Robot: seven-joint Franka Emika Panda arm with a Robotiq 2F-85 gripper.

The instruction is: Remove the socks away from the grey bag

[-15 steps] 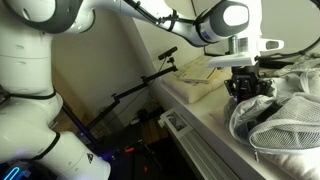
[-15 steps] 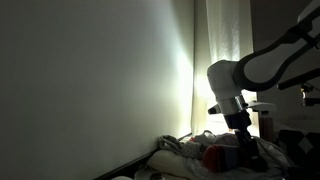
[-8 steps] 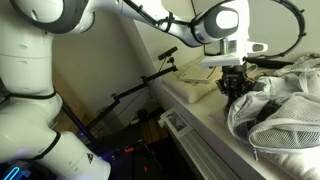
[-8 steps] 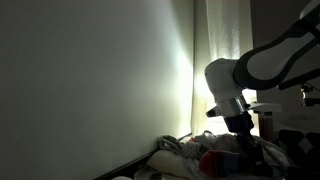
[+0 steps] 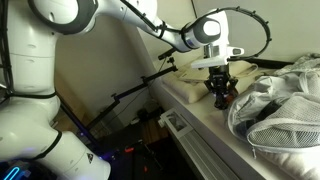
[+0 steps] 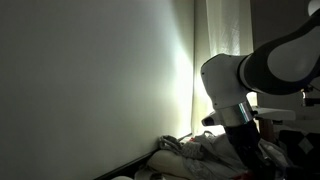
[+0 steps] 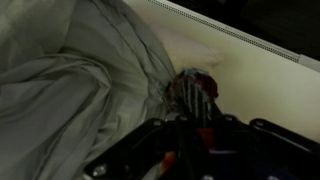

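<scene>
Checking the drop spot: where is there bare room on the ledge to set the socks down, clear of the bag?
Free: the strip of ledge between the bag and the front edge, just below the gripper, which is shut on the socks. Crowded: the cream cloth behind the gripper, and the bag filling the far end.

socks [image 7: 195, 88]: small bunched bundle, red-orange n dark brown. i see it right at the bag's crumpled edge, touching or just off it, can't tell which. grey bag [image 5: 278, 108]: big pale sack w/ white mesh panel, slumped n wrinkled.
</scene>
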